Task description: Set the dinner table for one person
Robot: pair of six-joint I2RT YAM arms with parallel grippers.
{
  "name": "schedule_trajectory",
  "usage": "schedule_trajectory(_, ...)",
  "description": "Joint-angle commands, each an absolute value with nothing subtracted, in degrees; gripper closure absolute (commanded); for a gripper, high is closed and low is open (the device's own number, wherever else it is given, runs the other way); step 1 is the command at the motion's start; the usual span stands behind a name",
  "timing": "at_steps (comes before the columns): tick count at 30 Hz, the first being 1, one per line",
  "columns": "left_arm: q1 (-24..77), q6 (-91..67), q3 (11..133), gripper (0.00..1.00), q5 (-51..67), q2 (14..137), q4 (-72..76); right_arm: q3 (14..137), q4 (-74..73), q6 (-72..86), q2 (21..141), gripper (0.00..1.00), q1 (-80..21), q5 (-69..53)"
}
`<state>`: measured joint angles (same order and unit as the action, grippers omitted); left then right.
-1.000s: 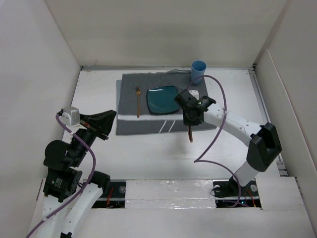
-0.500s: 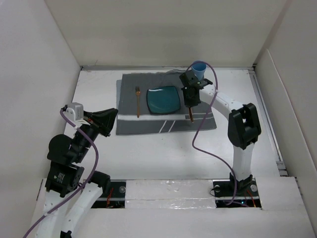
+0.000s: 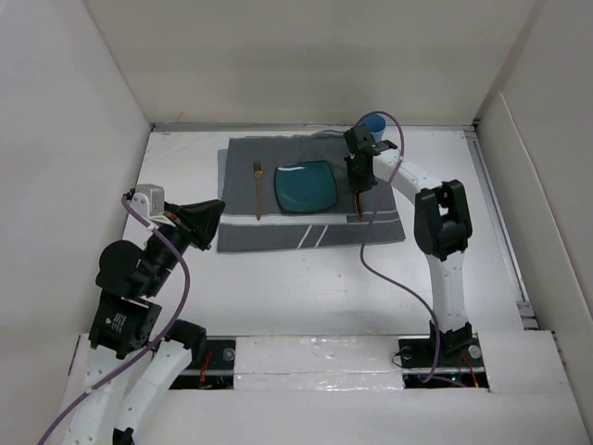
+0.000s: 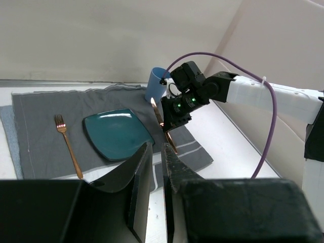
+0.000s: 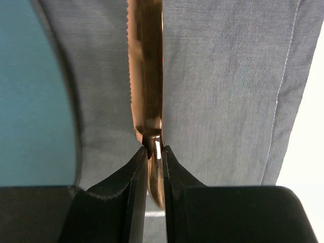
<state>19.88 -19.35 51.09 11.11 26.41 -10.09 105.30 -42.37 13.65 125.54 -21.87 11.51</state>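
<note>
White and matte, the table [image 3: 278, 287] fills the floor of the walled bay in front of you and carries everything else. Take the teal plate [image 3: 304, 187] as your marker: it lies flat near the middle of a grey mat [image 3: 278, 232] spread on the far half of the table, with white stripes crossing the mat's near right corner. Left of the plate, apart from it, a copper fork [image 3: 258, 190] lies on the mat, tines pointing to the far side. Beyond the plate's far right corner a blue cup [image 3: 372, 123] stands upright, partly hidden behind your right arm. Just right of the plate, your right gripper [image 5: 152, 154] is clamped on a copper knife [image 5: 145, 76], fingers pinched tight on it where blade meets handle. The knife runs alongside the plate's right edge over the mat, its serrated edge turned toward the plate. From the left wrist view it looks tilted, and you cannot tell whether it touches the mat. To the near left of the plate, past the mat's near left corner, your left gripper [image 4: 156, 149] hangs over bare table pointing toward the plate, its fingers closed to a thin slit and holding nothing.
</note>
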Motion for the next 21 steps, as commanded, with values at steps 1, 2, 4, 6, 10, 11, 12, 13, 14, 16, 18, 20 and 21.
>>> schedule_trajectory(1,20.13,-18.72,50.71,0.89,11.69,27.60,-7.30,109.24,-40.08,12.40,126.82,1.00,-20.40,9.93)
schedule_trajectory(2,20.13,-18.72,50.71,0.89,11.69,27.68,-7.29,109.68,-40.08,12.22,127.26,0.99,-20.39,9.76)
schedule_trajectory(4,20.13,-18.72,50.71,0.89,11.51,27.86,-7.29,110.39,-40.43,12.22,128.66,0.99,-19.87,9.32)
schedule_trajectory(6,20.13,-18.63,50.71,0.89,11.34,27.95,-7.29,111.00,-40.08,12.22,129.37,0.99,-19.86,8.97)
schedule_trajectory(10,20.13,-18.63,50.62,0.89,11.25,28.30,-7.12,112.24,-40.34,12.48,130.87,0.93,-19.86,9.14)
schedule_trajectory(11,20.13,-18.63,50.63,0.89,11.25,28.39,-7.21,112.41,-40.25,12.57,131.04,0.92,-19.34,9.14)
schedule_trajectory(12,20.13,-18.63,50.63,0.89,11.34,28.56,-7.12,112.24,-40.08,12.66,131.04,0.91,-19.34,8.88)
schedule_trajectory(13,20.13,-18.63,50.54,0.89,11.34,28.30,-7.21,112.15,-40.08,12.66,130.87,0.87,-19.34,8.96)
schedule_trajectory(14,20.13,-18.63,50.45,0.89,11.25,28.39,-7.03,111.97,-39.99,12.66,130.43,0.84,-19.34,8.88)
schedule_trajectory(16,20.13,-18.63,50.45,0.88,11.08,28.21,-7.03,110.75,-39.11,12.66,129.38,0.69,-19.34,8.70)
schedule_trajectory(18,20.13,-18.63,50.28,0.88,10.81,28.39,-7.12,109.78,-38.59,12.57,127.37,0.61,-19.34,7.92)
schedule_trajectory(20,20.13,-18.63,50.19,0.87,10.64,28.13,-7.12,107.24,-37.71,12.57,125.07,0.53,-19.34,7.47)
schedule_trajectory(21,20.13,-18.63,50.10,0.87,10.46,28.13,-7.03,105.92,-36.31,12.57,122.02,0.51,-20.03,7.30)
